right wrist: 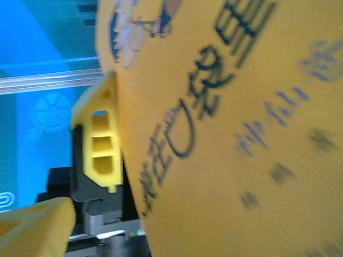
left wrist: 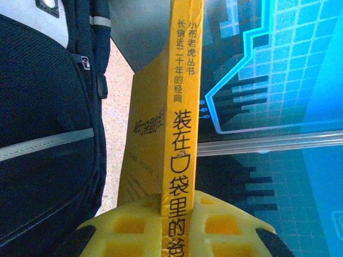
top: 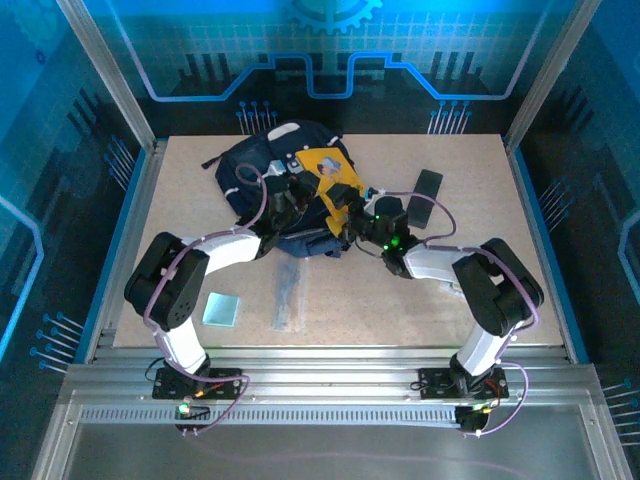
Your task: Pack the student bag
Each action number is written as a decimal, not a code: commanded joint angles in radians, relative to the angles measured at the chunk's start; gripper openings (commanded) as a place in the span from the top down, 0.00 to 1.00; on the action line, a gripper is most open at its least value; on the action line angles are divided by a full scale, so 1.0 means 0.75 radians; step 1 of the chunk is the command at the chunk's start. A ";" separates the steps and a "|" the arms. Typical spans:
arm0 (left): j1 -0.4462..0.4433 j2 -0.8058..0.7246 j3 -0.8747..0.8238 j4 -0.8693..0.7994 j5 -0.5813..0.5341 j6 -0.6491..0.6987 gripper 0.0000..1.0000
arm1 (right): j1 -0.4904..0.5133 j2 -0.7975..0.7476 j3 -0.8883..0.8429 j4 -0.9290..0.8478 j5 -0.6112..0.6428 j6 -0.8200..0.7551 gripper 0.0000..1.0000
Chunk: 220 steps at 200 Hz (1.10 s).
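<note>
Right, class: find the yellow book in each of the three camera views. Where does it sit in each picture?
Top external: the yellow book sits upper centre, at the right side of the student bag.
Left wrist: its spine runs up the middle, bag to the left.
Right wrist: its cover spreads across the right side.
Shared landmark: the blue patterned wall behind it.

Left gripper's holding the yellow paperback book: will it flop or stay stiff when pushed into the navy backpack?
Likely stiff: the yellow paperback book stands straight out of the left gripper without sagging. Its soft cover may bend if jammed against the dark navy fabric backpack. The smooth cover might slip.
</note>
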<state>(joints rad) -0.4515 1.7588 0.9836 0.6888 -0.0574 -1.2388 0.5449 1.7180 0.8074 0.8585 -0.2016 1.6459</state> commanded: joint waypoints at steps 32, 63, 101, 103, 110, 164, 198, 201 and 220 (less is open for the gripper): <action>-0.007 -0.128 -0.064 0.171 -0.054 -0.031 1.00 | -0.008 -0.054 -0.015 0.076 0.171 -0.011 0.70; -0.007 -0.124 -0.082 0.166 -0.043 -0.022 1.00 | -0.018 -0.129 -0.004 -0.098 0.199 -0.103 1.00; 0.026 -0.118 0.010 -0.017 0.149 0.138 0.45 | -0.083 -0.217 0.034 -0.329 0.146 -0.295 1.00; 0.030 -0.118 0.021 -0.040 0.166 0.154 0.42 | -0.090 -0.221 0.037 -0.344 0.136 -0.305 1.00; 0.045 -0.116 0.056 -0.121 0.223 0.219 0.37 | -0.114 -0.236 0.049 -0.390 0.103 -0.352 1.00; 0.092 -0.047 0.462 -0.974 0.366 0.949 0.30 | -0.334 -0.385 0.089 -0.878 -0.142 -0.726 1.00; 0.091 0.142 0.748 -1.375 0.330 1.302 0.30 | -0.440 -0.523 0.128 -1.179 -0.147 -0.959 1.00; 0.091 0.160 0.768 -1.400 0.324 1.325 0.30 | -0.447 -0.537 0.130 -1.200 -0.144 -0.978 1.00; 0.081 0.272 0.884 -1.530 0.265 1.459 0.30 | -0.502 -0.617 0.138 -1.331 -0.121 -1.059 1.00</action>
<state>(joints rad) -0.3843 1.8454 1.5524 -0.1566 0.1703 -0.4049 0.2138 1.3548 0.8474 0.0006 -0.2821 1.0306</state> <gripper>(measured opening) 0.703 0.167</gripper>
